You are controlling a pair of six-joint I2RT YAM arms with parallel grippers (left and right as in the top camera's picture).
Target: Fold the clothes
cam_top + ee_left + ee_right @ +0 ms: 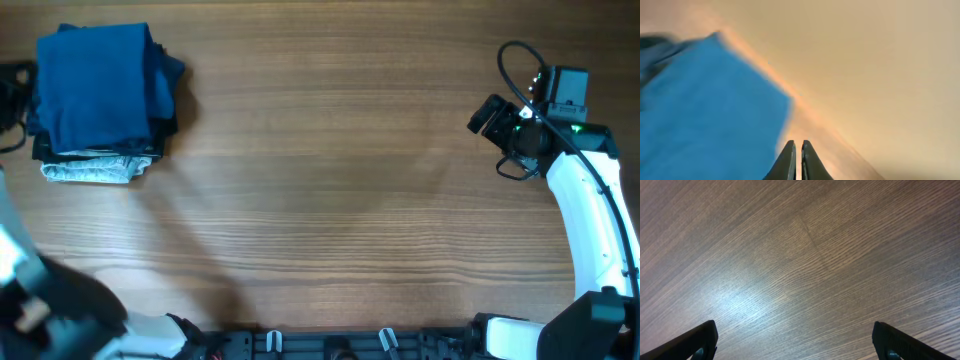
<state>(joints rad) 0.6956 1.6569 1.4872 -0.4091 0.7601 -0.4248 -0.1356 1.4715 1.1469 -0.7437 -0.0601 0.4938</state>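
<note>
**Table** (330,200): flat wooden top with fine, straight brown grain and a matt sheen. A faint seam line crosses the grain in the right wrist view.

**Right arm** (592,225): smooth white shell on a dark base, with black joint housings at the wrist. It stands at the right edge of the table.

**Clothes** (100,85): a medium-blue soft knit, lying folded into a rough rectangle with rounded, slightly rumpled edges. It sits on top of a pile at the far left corner of the table. In the left wrist view it shows as a blurred blue sheet (710,110) to the left of the fingers. Collar and buttons cannot be made out.

**Left arm** (45,305): a blurred black and white shape at the near left corner, its detail unclear.

**Folded pile** (90,168): lies under the blue piece. It has dark layers with thin edges showing, and a pale grey mottled fabric sticks out along the near side.

**Right claw** (796,342): two dark, flat-tipped fingers spread wide at the frame corners. It is released, with only bare wood between them.

**Left claw** (795,161): two slim, dark, tapered fingers clenched tip to tip with nothing between them. It sits just beside the blue fabric's edge; contact cannot be told.

**Cable** (510,58): a thin black loop arching over the right wrist.
</note>
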